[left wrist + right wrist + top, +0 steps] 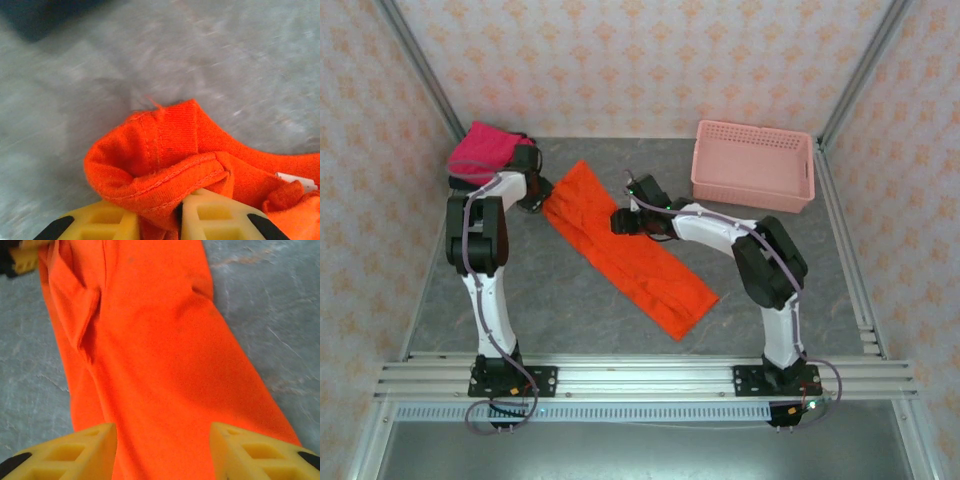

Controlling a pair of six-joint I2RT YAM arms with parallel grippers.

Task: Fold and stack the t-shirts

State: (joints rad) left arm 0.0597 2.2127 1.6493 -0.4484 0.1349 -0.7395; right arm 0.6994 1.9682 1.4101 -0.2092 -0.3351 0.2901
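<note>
**A:** Grip check, left gripper (177,220): clamped or loose?

**B:** Clamped. Closed on a bunched, stitched edge of the orange shirt (170,150), squeezed into the narrow gap between both fingers (215,215), with a rolled lip spilling just past the tips.

**A:** And the right gripper (162,440)?

**B:** Apart, nothing pinched. Hung low over the same shirt, flat orange spread beneath and ahead of its fingers, one long crease off to its left. Couldn't tell whether touching or only hovering.

**A:** Rest of the cloth?

**B:** Lay as a long strip on the table (570,320), from the left gripper's tips, under the right one, and on well past it. Noted the pink shirt (485,148) heaped behind the left wrist, apart from the orange.

**A:** Advice for the fold?

**B:** Judged the left pinch rather bundled, probably several layers caught and not one clean edge. Wanted a firm hold there before any lift. Best paired with the right gripper pinching or pressing the strip at the matching edge, then carried over slowly and level, so as not to drag the strip askew or shed a layer.
</note>
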